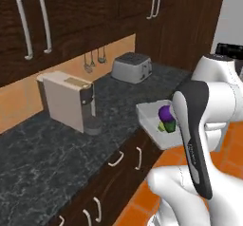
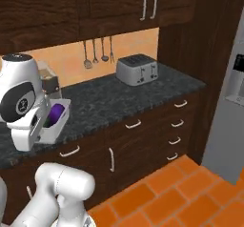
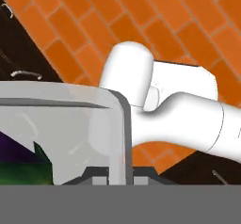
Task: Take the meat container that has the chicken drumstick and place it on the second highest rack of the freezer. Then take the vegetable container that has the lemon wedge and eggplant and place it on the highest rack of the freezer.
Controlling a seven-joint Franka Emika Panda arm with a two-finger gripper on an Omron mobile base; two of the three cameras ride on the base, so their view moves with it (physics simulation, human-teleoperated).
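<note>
From the left base view, a dark marbled counter (image 1: 57, 144) ran under dark wood cabinets (image 1: 85, 11), bearing a coffee machine (image 1: 69, 101) and a toaster (image 1: 132, 67). The white tray (image 1: 151, 120) with the eggplant (image 1: 165, 112) and lemon wedge (image 1: 162, 127) hung over the counter's front edge.

From the right, the tray (image 2: 59, 123) sat beside the arm, the freezer (image 2: 231, 107) far right, above an orange tiled floor (image 2: 171, 192).

In the hand view, the gripper (image 3: 120, 175) was clamped on the tray's rim (image 3: 120, 129).

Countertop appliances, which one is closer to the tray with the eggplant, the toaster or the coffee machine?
The beige coffee machine: it stands right behind the tray; the silver toaster sits farther along the counter.
</note>
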